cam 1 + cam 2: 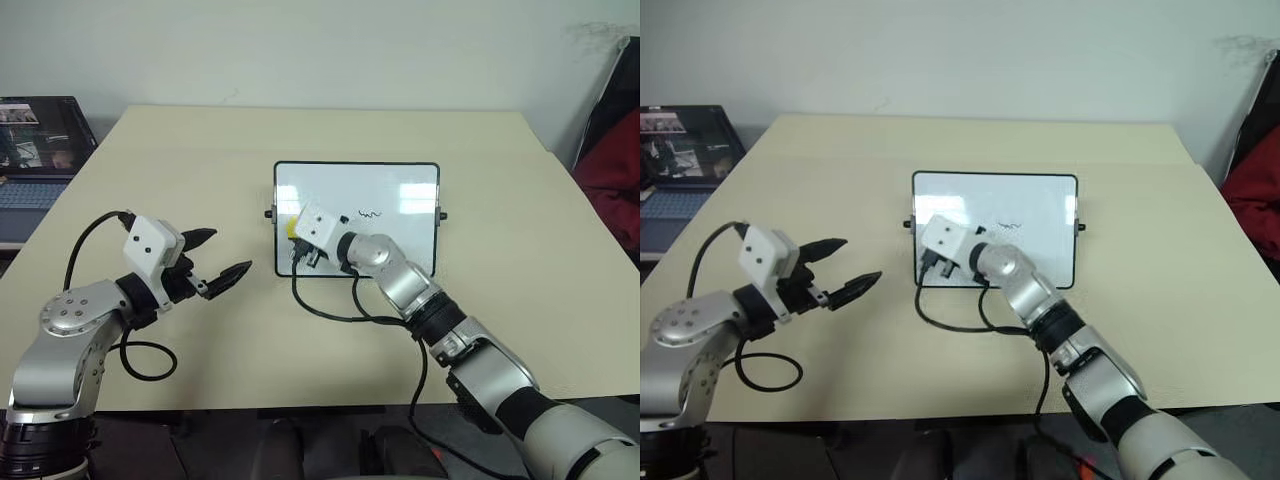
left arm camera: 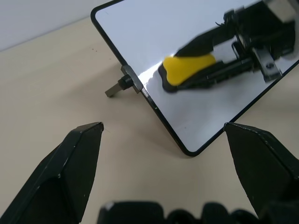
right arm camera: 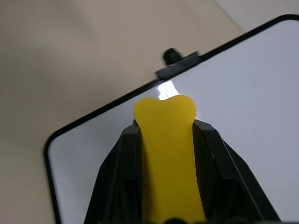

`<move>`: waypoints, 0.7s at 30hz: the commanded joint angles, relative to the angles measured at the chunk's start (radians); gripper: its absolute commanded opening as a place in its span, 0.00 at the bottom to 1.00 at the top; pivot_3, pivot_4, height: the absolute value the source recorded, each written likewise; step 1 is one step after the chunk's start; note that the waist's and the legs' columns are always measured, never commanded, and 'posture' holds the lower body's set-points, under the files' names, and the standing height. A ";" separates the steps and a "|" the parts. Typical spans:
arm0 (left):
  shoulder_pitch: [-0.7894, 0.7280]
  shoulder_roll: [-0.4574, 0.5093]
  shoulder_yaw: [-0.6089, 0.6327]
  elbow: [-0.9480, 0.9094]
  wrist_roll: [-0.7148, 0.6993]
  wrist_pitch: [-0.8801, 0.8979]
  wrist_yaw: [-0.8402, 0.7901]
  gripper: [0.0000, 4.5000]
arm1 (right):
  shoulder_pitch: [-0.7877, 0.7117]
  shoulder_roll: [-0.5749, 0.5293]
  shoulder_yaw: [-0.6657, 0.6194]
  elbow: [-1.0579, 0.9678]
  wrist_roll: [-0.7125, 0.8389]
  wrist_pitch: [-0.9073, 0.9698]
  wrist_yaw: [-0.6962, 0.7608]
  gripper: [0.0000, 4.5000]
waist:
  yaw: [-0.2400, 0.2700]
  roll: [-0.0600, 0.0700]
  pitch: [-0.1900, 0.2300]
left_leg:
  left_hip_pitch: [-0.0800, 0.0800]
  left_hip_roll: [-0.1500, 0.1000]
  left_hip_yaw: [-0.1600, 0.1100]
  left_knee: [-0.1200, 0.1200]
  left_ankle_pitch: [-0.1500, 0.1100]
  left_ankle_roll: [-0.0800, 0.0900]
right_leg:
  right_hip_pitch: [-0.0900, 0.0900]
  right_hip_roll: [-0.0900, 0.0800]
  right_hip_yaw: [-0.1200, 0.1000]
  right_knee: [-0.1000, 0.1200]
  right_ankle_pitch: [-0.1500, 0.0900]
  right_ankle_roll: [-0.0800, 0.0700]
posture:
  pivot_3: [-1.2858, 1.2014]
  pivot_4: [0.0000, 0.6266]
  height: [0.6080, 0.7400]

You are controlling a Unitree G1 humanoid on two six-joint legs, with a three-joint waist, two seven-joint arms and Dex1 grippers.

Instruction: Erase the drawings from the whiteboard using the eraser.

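The whiteboard (image 1: pixel 390 190) stands tilted on the table's middle, black-framed, with a knob (image 2: pixel 122 85) on its short side. One black squiggly drawing (image 1: pixel 370 213) shows near its centre. My right gripper (image 3: pixel 166 126) is shut on the yellow eraser (image 3: pixel 166 154), which it holds over the board's left part near the knob. I cannot tell whether the eraser touches the surface. The eraser (image 2: pixel 189 67) also appears in the left wrist view. My left gripper (image 1: pixel 225 253) hovers open and empty over the table, left of the board.
A laptop (image 1: pixel 35 150) sits off the table's far left corner. A dark and red object (image 1: pixel 612 165) stands beyond the right edge. Black cables (image 1: pixel 330 310) trail over the table (image 1: pixel 200 150) in front of the board.
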 commanded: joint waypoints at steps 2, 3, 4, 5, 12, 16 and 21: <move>-0.025 0.020 0.023 -0.025 -0.010 -0.013 -0.011 1.00 | 0.035 -0.008 -0.020 0.107 -0.022 0.011 -0.009 0.25 | 0.000 0.001 0.001 | 0.004 0.000 0.000 0.000 0.001 0.001 | 0.003 0.000 0.000 0.000 0.000 0.000 | 0.52 0.24 1.00; -0.028 0.020 0.025 -0.019 -0.008 -0.014 -0.011 1.00 | 0.029 -0.013 -0.036 0.052 -0.008 0.018 0.004 0.25 | 0.001 0.000 0.001 | 0.006 0.000 -0.001 0.000 0.001 0.001 | 0.006 0.000 0.000 0.000 0.000 0.000 | 0.52 0.24 1.00; -0.030 0.020 0.027 -0.012 -0.005 -0.017 -0.012 1.00 | 0.024 -0.018 -0.051 -0.011 0.007 0.032 0.020 0.25 | 0.002 0.000 0.002 | 0.008 0.001 -0.001 0.000 0.001 0.001 | 0.008 -0.001 0.000 0.000 0.000 0.000 | 0.52 0.24 1.00; -0.031 0.019 0.028 -0.008 -0.002 -0.019 -0.012 1.00 | 0.021 -0.022 -0.061 -0.054 0.016 0.044 0.032 0.25 | 0.005 0.000 0.003 | 0.009 0.001 -0.001 0.000 0.001 0.001 | 0.009 -0.002 0.000 0.000 0.000 0.000 | 0.52 0.24 1.00; -0.019 0.010 0.052 0.025 -0.013 -0.032 -0.020 1.00 | 0.003 -0.040 -0.162 -0.413 0.105 0.213 0.093 0.25 | 0.012 -0.004 0.005 | -0.015 0.002 -0.004 0.000 0.001 0.001 | -0.008 -0.003 0.000 0.001 0.003 -0.002 | 0.52 0.24 1.00; 0.002 0.013 0.060 0.034 -0.044 -0.047 -0.076 1.00 | -0.097 -0.036 -0.201 -0.241 0.057 0.131 -0.026 0.25 | 0.005 -0.003 0.006 | -0.022 0.001 -0.002 -0.002 0.000 -0.002 | -0.019 0.000 0.000 0.001 0.002 -0.003 | 0.52 0.24 1.00; 0.006 0.017 0.044 0.008 -0.061 -0.040 -0.111 1.00 | -0.167 0.003 -0.180 0.033 0.016 -0.008 -0.095 0.25 | 0.004 -0.003 0.006 | -0.022 0.001 0.002 -0.004 -0.001 -0.002 | -0.018 0.000 0.001 -0.005 0.002 -0.003 | 0.52 0.24 1.00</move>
